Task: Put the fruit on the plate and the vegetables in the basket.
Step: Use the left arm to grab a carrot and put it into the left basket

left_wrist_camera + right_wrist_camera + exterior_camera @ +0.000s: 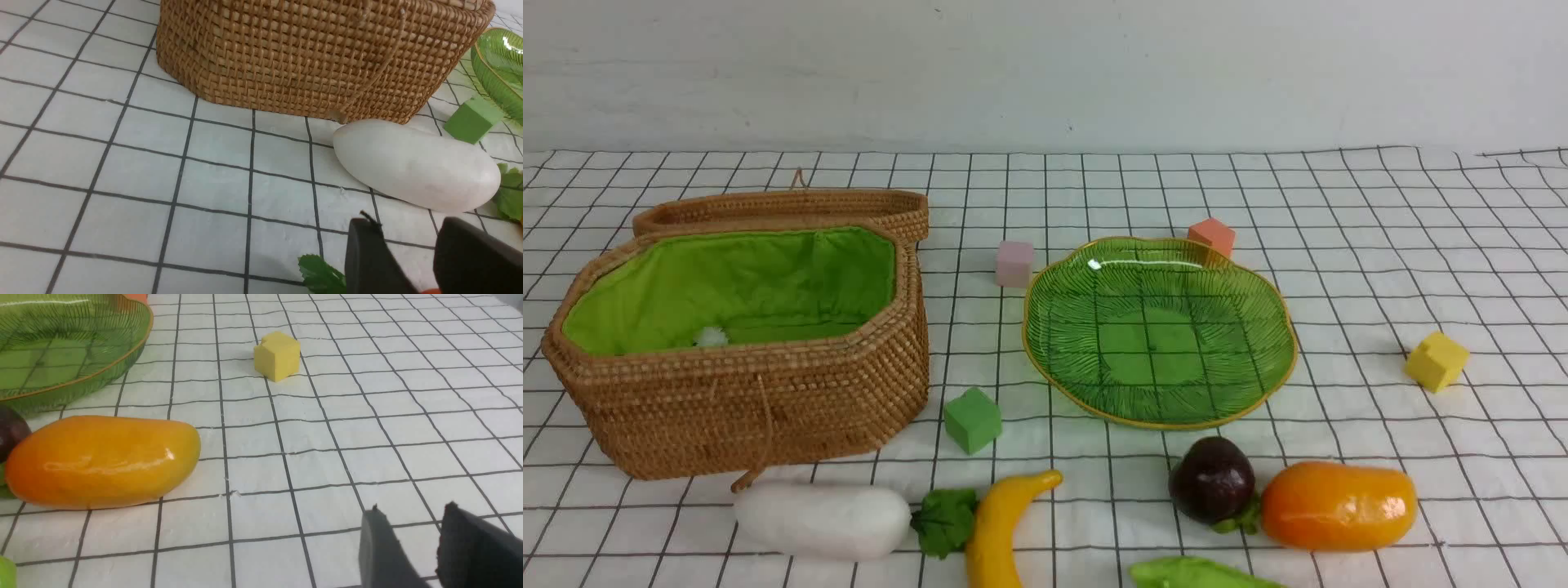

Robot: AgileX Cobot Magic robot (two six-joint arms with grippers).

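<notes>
The open wicker basket with green lining stands at the left, and the green glass plate lies right of it with nothing on it. Along the front lie the white radish, banana, purple fruit, mango and light green vegetable. My left gripper is open near the radish, with a red-orange sliver and a green leaf beneath it. My right gripper is open and empty. Neither gripper shows in the front view.
Foam cubes lie around: green between basket and plate, pink and orange behind the plate, yellow to its right. The basket lid hangs open behind. A small white tuft sits inside the basket.
</notes>
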